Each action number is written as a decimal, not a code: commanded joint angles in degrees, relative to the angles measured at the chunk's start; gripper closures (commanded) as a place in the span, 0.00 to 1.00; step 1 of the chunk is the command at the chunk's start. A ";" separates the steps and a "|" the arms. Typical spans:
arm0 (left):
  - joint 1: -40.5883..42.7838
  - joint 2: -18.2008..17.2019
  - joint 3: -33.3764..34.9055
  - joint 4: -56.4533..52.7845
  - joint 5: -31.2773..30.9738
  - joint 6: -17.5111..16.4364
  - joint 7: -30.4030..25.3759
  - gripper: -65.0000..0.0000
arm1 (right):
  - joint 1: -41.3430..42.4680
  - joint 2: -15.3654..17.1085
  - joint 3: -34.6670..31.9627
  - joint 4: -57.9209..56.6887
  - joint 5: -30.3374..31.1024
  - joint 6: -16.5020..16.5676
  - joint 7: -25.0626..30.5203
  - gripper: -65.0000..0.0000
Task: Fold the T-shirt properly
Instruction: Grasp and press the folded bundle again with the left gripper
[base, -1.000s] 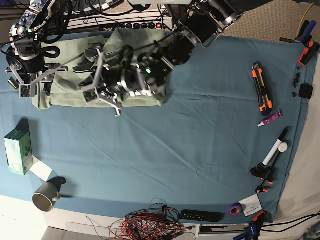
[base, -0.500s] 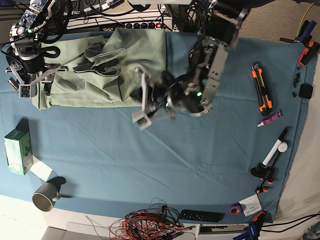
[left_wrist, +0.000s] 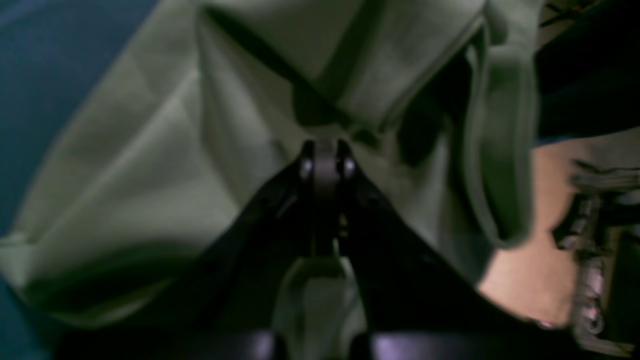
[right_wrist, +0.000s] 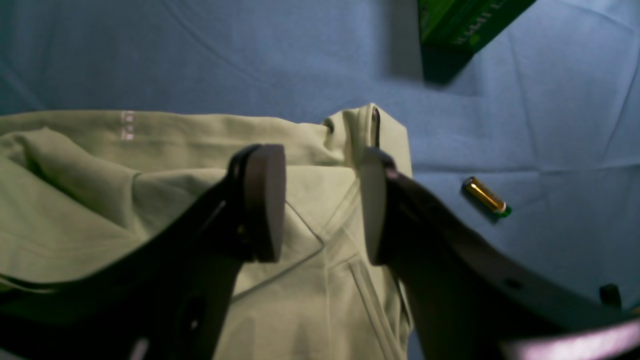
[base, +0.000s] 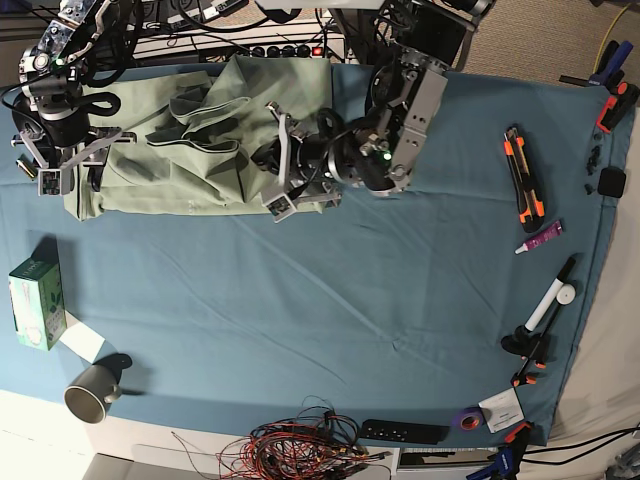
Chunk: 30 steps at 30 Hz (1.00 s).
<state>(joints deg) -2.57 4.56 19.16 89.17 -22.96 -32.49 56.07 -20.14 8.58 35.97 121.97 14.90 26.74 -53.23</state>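
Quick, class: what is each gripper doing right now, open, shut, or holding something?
Left gripper: shut, over the T-shirt; whether it pinches cloth cannot be told.
Right gripper: open, over the T-shirt's corner, holding nothing.

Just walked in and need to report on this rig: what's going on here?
A two-armed robot is folding a pale green T-shirt that lies bunched at the far left of the blue table cloth. The left gripper is shut and sits at the shirt's right edge, with fabric right under its tips. The right gripper hangs open above the shirt's left end, gripping nothing. The fold is far from neat.
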 joint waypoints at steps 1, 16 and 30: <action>-0.79 0.83 1.29 0.70 -0.44 0.35 -1.90 1.00 | 0.15 0.81 0.35 0.92 0.31 -0.39 1.62 0.62; -1.42 0.87 17.22 -0.13 17.90 11.39 -15.45 1.00 | 0.15 0.81 0.35 0.92 0.35 -0.42 1.62 0.62; -11.93 4.44 18.84 -23.30 18.51 10.29 -28.57 1.00 | 0.17 0.79 0.35 0.92 0.76 -0.39 1.70 0.62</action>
<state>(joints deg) -13.85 7.60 38.13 65.80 -6.35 -22.96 24.91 -20.14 8.58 35.97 121.97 15.09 26.59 -53.08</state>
